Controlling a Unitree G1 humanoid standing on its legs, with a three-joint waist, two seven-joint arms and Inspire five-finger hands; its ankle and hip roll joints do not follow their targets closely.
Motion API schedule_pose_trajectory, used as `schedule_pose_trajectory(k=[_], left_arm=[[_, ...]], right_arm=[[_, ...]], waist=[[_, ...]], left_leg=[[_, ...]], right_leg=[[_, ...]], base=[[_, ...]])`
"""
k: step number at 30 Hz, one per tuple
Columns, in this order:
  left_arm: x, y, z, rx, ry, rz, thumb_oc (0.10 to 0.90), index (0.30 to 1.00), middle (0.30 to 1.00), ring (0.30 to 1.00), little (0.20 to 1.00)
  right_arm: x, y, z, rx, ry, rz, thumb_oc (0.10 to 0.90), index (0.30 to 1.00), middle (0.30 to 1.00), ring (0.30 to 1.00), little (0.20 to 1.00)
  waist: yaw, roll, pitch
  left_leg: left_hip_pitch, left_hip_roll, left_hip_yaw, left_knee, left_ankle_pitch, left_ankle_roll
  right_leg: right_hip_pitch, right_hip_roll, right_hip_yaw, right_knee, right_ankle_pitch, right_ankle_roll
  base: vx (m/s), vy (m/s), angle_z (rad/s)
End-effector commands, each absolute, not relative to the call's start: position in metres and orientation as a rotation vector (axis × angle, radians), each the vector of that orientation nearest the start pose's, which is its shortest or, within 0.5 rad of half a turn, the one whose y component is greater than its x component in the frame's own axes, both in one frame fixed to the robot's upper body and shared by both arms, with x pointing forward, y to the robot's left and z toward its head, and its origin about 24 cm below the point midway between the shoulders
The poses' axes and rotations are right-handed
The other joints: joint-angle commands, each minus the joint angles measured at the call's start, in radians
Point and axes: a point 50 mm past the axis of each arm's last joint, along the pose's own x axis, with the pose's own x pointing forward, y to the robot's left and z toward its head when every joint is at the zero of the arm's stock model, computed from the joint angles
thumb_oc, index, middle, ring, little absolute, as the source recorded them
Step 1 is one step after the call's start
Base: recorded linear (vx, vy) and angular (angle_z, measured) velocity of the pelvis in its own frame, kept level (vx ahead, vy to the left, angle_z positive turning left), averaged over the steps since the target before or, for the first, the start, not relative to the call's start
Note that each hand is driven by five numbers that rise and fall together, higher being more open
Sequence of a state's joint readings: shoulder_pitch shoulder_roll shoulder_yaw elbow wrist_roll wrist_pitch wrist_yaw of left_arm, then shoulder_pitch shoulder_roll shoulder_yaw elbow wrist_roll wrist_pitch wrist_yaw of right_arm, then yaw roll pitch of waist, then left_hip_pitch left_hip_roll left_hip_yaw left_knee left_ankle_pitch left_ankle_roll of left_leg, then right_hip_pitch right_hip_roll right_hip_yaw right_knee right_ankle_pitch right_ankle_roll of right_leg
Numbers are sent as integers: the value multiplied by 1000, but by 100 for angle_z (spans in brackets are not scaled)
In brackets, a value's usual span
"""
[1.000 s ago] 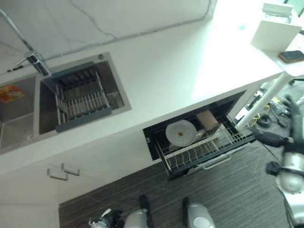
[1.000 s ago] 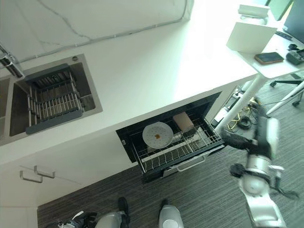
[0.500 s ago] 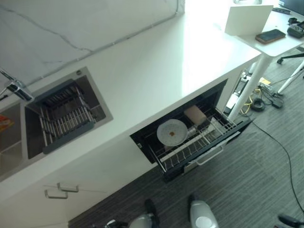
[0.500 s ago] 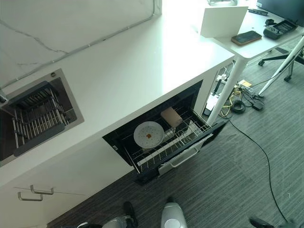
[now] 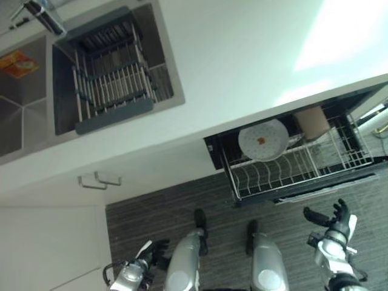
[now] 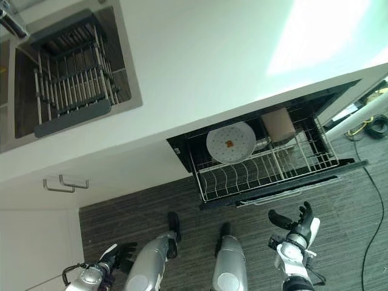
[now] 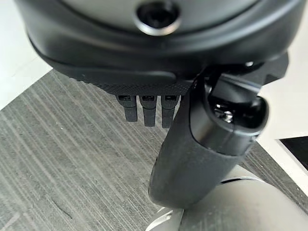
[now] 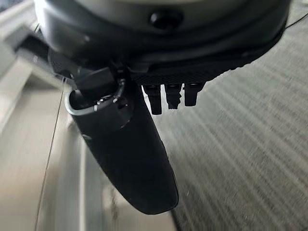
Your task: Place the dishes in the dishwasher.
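Observation:
The dishwasher drawer (image 6: 260, 173) stands pulled out under the counter, its wire rack showing. A white plate (image 6: 230, 142) with an orange spot leans upright in the rack. A brown cup (image 6: 277, 124) sits beside it, toward the back right. My right hand (image 6: 297, 221) hangs low in front of the drawer, above the floor. Its fingers are spread and it holds nothing. The right wrist view shows the thumb (image 8: 130, 154) and straight fingers over grey floor. My left hand (image 5: 150, 250) hangs at the lower left, open and holding nothing.
A sink (image 5: 36, 109) in the white counter (image 5: 242, 60) holds a grey dish-drying rack (image 5: 109, 85), with a faucet (image 5: 45, 15) behind it. A cabinet handle (image 5: 97, 180) sticks out below the sink. Striped grey floor lies before the drawer.
The camera has swung a good deal across the frames. My right hand, raised beside the drawer's right end a second ago, now hangs low before the drawer. Plate and cup stay in the rack.

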State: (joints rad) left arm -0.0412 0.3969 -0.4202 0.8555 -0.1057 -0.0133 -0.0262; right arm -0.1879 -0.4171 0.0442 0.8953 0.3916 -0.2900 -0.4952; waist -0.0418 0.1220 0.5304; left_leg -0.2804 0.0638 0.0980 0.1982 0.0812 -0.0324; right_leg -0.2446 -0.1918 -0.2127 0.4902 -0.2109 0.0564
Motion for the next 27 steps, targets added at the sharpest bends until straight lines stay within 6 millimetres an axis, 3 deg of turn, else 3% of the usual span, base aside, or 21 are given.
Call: schedule_pose_trajectory(k=[1, 4, 7, 11, 16, 27], left_arm=[[190, 182, -104, 362, 663, -286, 800, 900, 900, 900, 900], [192, 183, -100, 401, 647, -307, 800, 900, 900, 900, 900], [190, 190, -100, 529, 645, -270, 800, 900, 900, 900, 900], [189, 198, -100, 528, 669, -236, 800, 900, 900, 900, 900], [184, 200, -100, 476, 683, -272, 800, 900, 900, 900, 900], [163, 204, -110, 432, 780, -392, 800, 900, 900, 900, 900]], right_arm=[[239, -328, 3, -286, 107, -720, 800, 900, 900, 900, 900], [255, -321, 21, -301, 32, -671, 800, 900, 900, 900, 900], [278, -314, 49, -309, -66, -609, 800, 900, 900, 900, 900], [298, -303, 88, -318, -200, -531, 800, 900, 900, 900, 900], [317, -290, 143, -383, -380, -434, 800, 900, 900, 900, 900], [342, -293, 224, -537, -518, -420, 800, 900, 900, 900, 900]], waist=[[11, -6, -24], [32, -13, -10], [64, -21, -10], [87, -25, -10], [122, -25, -10], [216, -8, -10]], left_leg=[[13, 22, -35, 102, -170, -6], [-15, 14, -45, 102, -152, -6], [-57, 7, -70, 102, -133, -5], [-107, 12, -81, 110, -116, -7], [-145, 19, -98, 102, -87, -17], [-201, 55, -123, 102, -50, -43]], right_leg=[[3, 74, 8, 45, -89, -72], [-21, 67, 9, 79, -99, -75], [-65, 61, 16, 125, -113, -80], [-102, 64, 21, 155, -123, -84], [-119, 71, 17, 177, -134, -82], [-80, 78, -35, 174, -149, -72]], base=[[-22, -37, 16], [-8, -23, 18], [5, -2, 4], [6, 1, 5], [13, 37, 16], [17, 33, 13]])
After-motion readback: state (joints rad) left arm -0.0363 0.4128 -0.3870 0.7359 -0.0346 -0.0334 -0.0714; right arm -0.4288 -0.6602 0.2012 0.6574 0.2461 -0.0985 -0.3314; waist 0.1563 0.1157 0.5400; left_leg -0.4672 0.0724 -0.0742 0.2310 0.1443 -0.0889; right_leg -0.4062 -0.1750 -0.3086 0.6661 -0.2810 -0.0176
